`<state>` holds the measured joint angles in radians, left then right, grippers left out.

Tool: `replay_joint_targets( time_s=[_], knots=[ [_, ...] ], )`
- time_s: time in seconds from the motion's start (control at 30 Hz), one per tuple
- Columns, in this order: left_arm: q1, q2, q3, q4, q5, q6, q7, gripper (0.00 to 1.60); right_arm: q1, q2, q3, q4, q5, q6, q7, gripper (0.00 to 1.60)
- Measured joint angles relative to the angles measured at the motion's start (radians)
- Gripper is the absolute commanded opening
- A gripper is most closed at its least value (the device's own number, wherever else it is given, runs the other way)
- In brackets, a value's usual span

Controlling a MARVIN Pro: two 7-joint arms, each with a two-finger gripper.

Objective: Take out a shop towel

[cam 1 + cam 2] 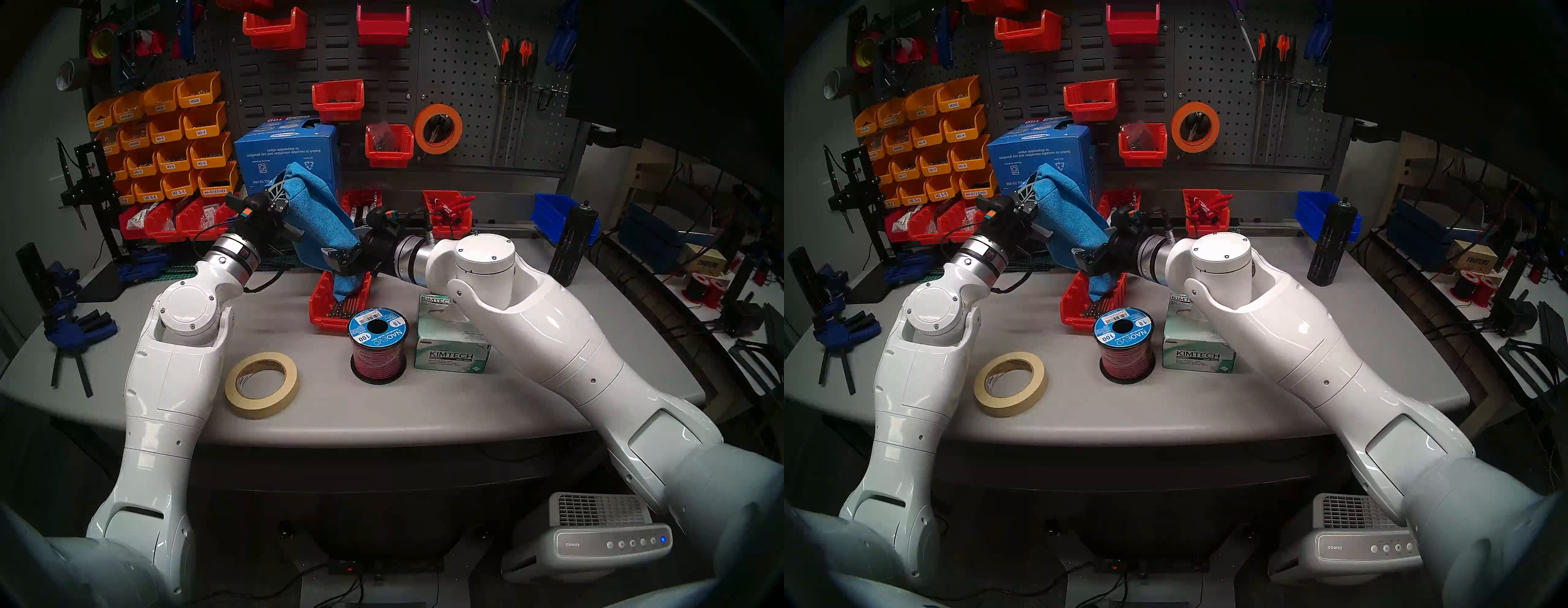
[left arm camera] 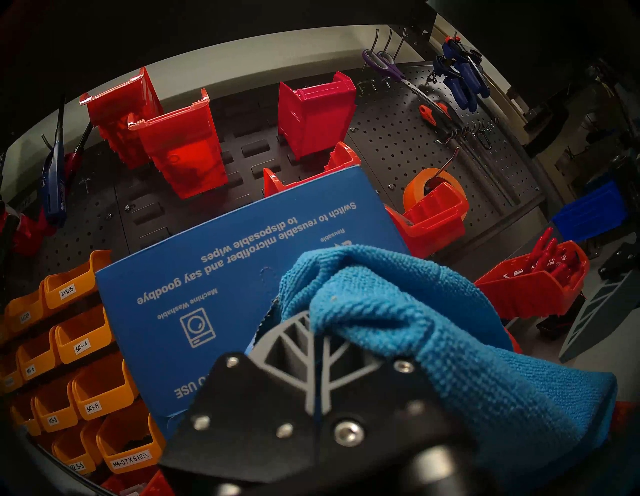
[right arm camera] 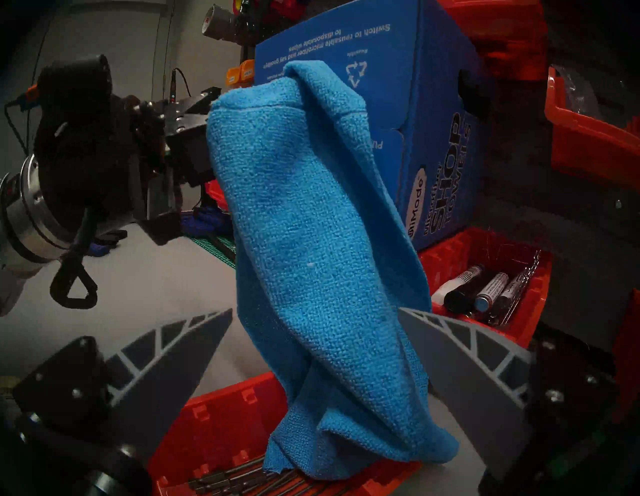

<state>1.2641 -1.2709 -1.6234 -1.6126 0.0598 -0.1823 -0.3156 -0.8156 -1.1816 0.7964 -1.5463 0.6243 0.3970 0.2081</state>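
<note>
Left pincer (image 1: 280, 193): I see it clenched on the shop towel's top.
Shop towel (image 1: 316, 220): hangs at frame centre, before the blue carton (image 1: 271, 157), above the red bin (image 1: 326, 314).
Right pincer (image 3: 315, 343): released, fingers on both sides of the towel.

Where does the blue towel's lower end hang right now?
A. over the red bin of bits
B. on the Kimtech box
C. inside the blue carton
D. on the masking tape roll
A: held up by the shut left gripper, the shop towel droops into the red bin on the table, between the open right gripper's fingers.
</note>
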Motion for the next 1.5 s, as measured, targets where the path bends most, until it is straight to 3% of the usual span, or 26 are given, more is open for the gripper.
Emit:
replay_joint_targets(
  time_s=[0.53,0.57,0.6,0.63,1.07,1.5],
  knots=[
    [0.014,0.003,0.001,-0.005,-0.002,0.003,0.004,0.0,0.06,-0.093,-0.016,0.165,-0.047,-0.057,0.025,1.6],
    [0.015,0.003,0.001,-0.005,-0.002,0.003,0.004,0.0,0.064,-0.099,-0.016,0.172,-0.049,-0.06,0.026,1.14],
    [0.015,0.003,0.001,-0.005,-0.002,0.003,0.004,0.0,0.067,-0.102,-0.016,0.176,-0.051,-0.062,0.027,0.37],
    [0.016,0.003,0.002,-0.005,-0.002,0.003,0.004,0.0,0.07,-0.106,-0.016,0.18,-0.053,-0.064,0.029,0.0],
    [0.021,0.001,0.005,-0.018,-0.003,0.006,0.006,0.0,0.084,-0.129,0.003,0.182,-0.062,-0.104,0.044,0.0],
    [0.021,0.0,0.009,-0.015,-0.002,0.007,0.008,0.0,0.063,-0.039,0.097,0.045,-0.076,-0.153,0.004,0.0]
  ],
)
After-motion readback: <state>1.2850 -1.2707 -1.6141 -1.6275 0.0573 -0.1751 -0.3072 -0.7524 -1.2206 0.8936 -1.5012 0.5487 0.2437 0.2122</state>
